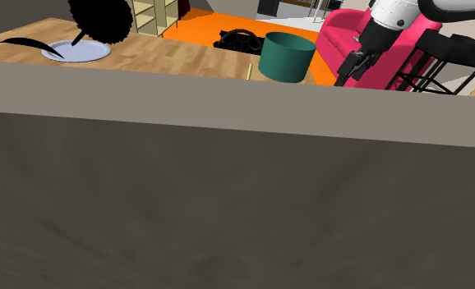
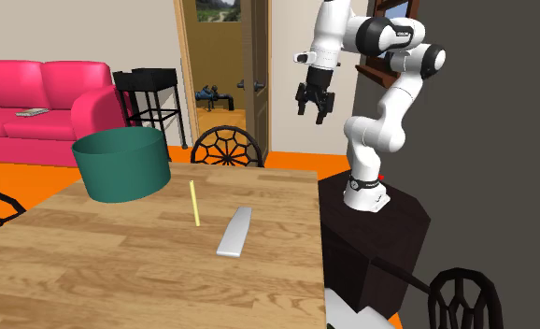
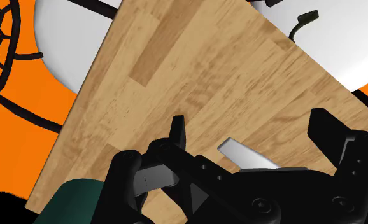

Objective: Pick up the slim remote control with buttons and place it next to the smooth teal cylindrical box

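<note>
Heads up: your gripper hangs spread open well above the table, and the thin grey remote lies flat near a yellow stick, apart from the teal box, so a shallow pinch could skid off or snag that stick.

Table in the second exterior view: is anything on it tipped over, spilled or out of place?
Nothing stands out. The teal box stands upright; the grey remote lies flat near a thin yellow stick, touching neither. Nothing is spilled on the wooden table.
</note>
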You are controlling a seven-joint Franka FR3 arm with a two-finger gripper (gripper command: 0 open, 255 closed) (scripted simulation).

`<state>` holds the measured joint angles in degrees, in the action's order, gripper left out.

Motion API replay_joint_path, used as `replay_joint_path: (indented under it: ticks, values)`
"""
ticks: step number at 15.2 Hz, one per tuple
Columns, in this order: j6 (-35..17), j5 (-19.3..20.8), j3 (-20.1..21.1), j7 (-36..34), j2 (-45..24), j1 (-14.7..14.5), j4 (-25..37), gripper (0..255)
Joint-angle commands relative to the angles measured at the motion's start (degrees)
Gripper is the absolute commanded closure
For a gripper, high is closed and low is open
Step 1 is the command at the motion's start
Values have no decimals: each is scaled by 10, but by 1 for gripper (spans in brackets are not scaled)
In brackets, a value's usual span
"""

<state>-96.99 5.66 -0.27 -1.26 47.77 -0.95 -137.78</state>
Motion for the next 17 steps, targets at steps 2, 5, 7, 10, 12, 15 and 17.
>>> replay_joint_path:
  ticks: [2, 5, 7, 10, 12, 15, 17]
  values:
    - [-17, 3, -8, 16, -19, -4, 1, 0]
    - [-65, 9, -30, 65, -80, -17, 10, 0]
    - [-94, 10, -44, 97, -122, -26, 20, 0]
    - [-134, 8, -63, 147, -188, -41, 41, 0]
    - [-158, 3, -73, 180, -233, -50, 58, 0]
    - [-188, -8, -86, 232, -302, -64, 90, 0]
    - [-205, -18, -92, 266, -347, -72, 114, 0]
